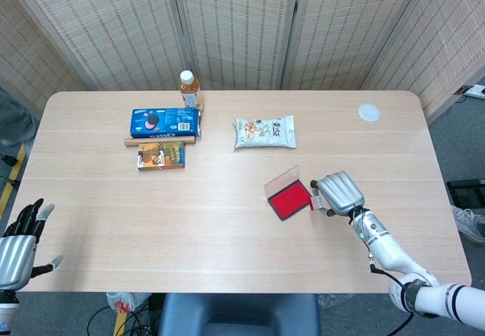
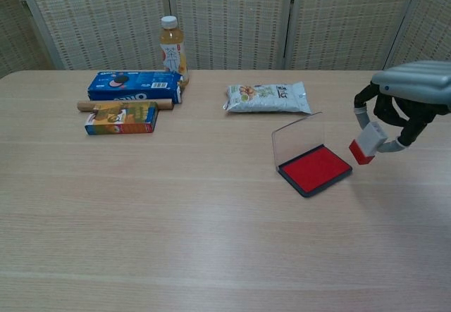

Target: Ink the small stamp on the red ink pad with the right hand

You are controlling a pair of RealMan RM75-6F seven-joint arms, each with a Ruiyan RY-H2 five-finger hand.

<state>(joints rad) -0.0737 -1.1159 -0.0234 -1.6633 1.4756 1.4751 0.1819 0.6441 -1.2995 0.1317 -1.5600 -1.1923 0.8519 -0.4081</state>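
The red ink pad (image 1: 289, 199) (image 2: 314, 169) lies open on the table, its clear lid (image 2: 297, 137) standing up at the back. My right hand (image 1: 338, 192) (image 2: 409, 97) grips the small stamp (image 2: 366, 141) (image 1: 317, 197), a white block with a red base, tilted in the air just right of the pad and above its right corner. The stamp is clear of the red surface. My left hand (image 1: 17, 246) hangs open off the table's front left corner, holding nothing.
A snack bag (image 2: 268, 97) lies behind the pad. At the back left are a blue cookie box (image 2: 134, 85), an orange box (image 2: 121, 118), a wooden stick (image 2: 91, 105) and a drink bottle (image 2: 173, 50). A white disc (image 2: 399, 86) sits at the far right.
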